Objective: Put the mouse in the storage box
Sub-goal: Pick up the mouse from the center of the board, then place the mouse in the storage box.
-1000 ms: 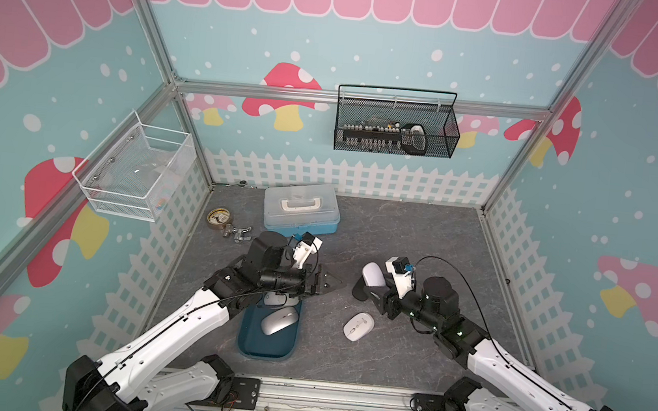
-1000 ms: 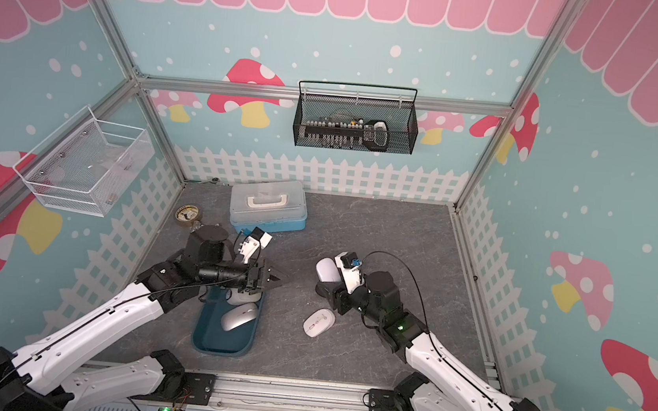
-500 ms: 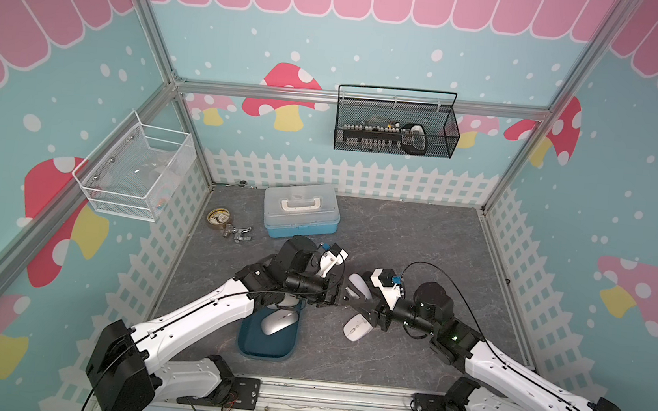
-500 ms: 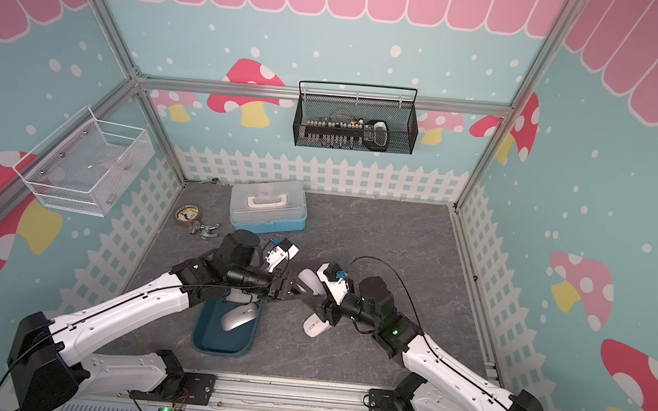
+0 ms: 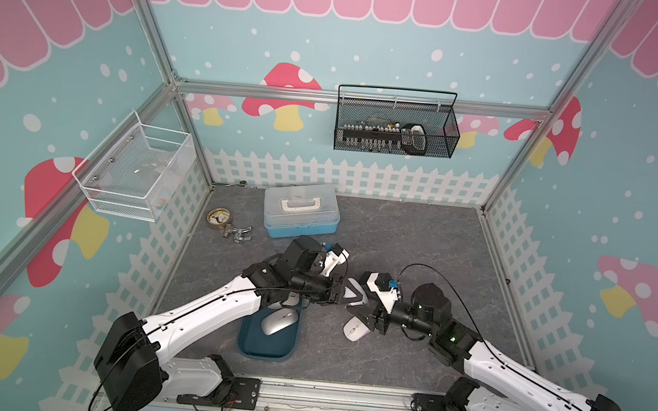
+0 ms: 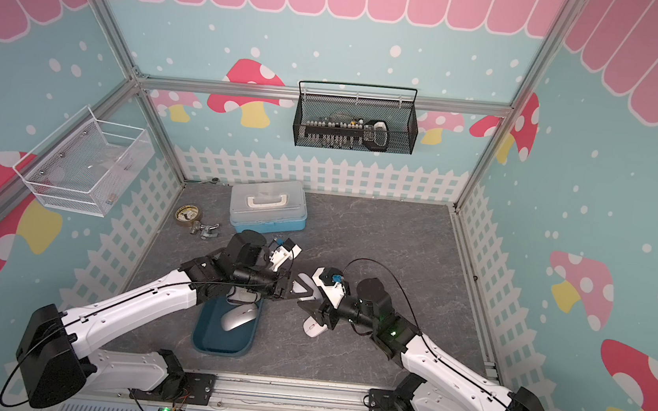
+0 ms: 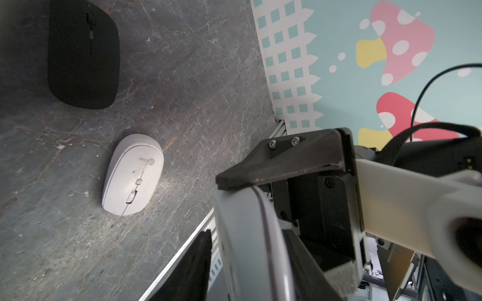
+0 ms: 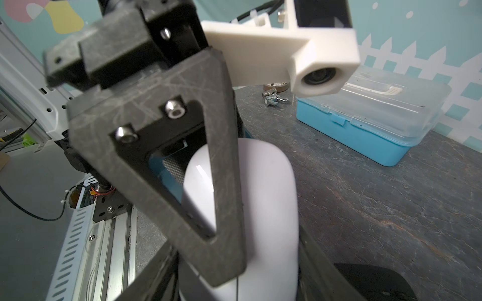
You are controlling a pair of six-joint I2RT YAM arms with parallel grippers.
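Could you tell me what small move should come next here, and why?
Probably open the right pincer to let go: it and the left pincer both look closed on the held mouse in mid-air, and the storage box sits on the left pincer's side.

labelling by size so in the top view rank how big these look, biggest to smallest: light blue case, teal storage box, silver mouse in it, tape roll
1-2. light-blue case and storage box: too close to rank, as the left arm hides the box's far end
3. silver mouse
4. tape roll
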